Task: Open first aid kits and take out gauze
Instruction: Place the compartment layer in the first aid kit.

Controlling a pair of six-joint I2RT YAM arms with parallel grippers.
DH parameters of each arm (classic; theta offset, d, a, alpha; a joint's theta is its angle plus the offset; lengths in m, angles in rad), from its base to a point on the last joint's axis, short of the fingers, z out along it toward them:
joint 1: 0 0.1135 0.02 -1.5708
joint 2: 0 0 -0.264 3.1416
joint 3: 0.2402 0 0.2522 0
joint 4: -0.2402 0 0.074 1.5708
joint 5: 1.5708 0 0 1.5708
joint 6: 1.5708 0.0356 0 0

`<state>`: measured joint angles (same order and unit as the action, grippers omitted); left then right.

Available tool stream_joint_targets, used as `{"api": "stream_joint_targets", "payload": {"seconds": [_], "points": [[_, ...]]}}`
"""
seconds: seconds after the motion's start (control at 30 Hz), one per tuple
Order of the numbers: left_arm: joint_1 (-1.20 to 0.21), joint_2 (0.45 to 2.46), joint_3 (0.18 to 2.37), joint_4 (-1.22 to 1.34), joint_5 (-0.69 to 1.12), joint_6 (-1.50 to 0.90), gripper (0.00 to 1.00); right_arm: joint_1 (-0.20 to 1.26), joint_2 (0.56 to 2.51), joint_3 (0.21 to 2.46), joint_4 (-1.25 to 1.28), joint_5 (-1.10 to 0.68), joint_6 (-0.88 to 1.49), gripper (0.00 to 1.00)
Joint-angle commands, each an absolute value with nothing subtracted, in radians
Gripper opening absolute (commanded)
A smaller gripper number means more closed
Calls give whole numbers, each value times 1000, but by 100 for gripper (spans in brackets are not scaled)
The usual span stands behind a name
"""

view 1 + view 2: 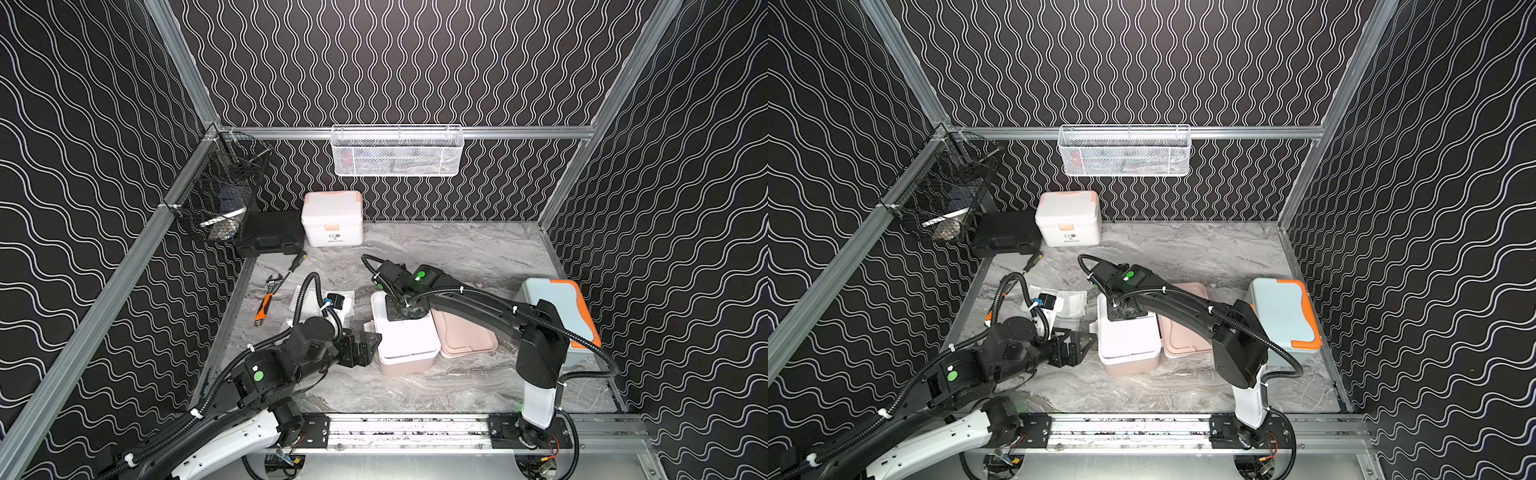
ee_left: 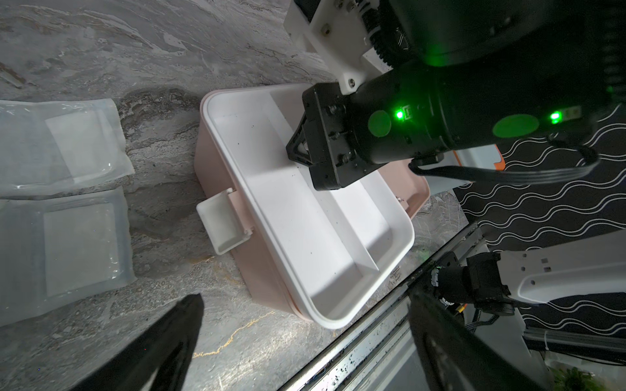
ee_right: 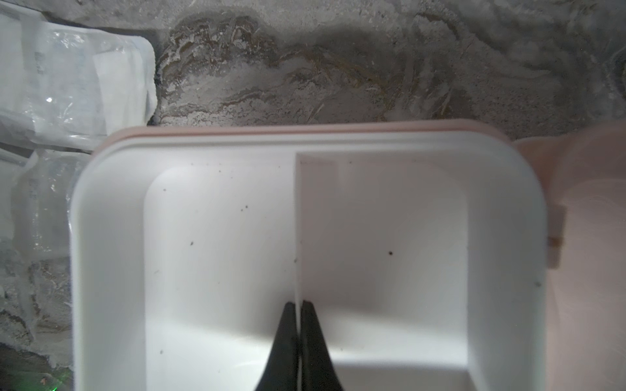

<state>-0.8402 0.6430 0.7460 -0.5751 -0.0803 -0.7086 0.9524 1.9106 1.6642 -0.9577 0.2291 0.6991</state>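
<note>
1. Right arm: rises from its base at the front right; forearm crosses leftward above the bench; wrist turned straight down into the open pink kit.
2. Right hand: closed; its two fingers pinch the thin white divider of the kit's inner tray, one on each side.
3. Left arm: lies low from the front left, stretched toward the pink kit's left side.
4. Left hand: spread wide, holding nothing; just beside the kit's latch side; contact cannot be told.
5. Gauze: flat clear-wrapped packets on the bench left of the pink kit, partly hidden beneath the left arm's wrist in both top views.
6. Lid: pink, folded back flat on the bench right of the box, under the right forearm.
7. White kit: closed, at the back wall beside a black case.
8. Blue kit: closed, far right, partly behind the right arm.
9. Wrench and screwdriver: near the left edge, apart from both hands.
</note>
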Motion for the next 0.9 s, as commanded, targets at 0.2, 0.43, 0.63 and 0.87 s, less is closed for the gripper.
{"api": "stream_joint_targets", "payload": {"seconds": [0.2, 0.43, 0.63, 0.87], "points": [[-841, 649, 762, -558, -84, -707, 99, 954, 1845, 1591, -872, 277, 723, 0], [-841, 668, 768, -543, -77, -704, 99, 959, 1831, 1624, -893, 303, 704, 0], [-841, 678, 768, -535, -74, -704, 99, 963, 1843, 1603, -866, 312, 701, 0], [-841, 687, 775, -538, -74, -701, 99, 976, 1871, 1557, -823, 310, 713, 0]]}}
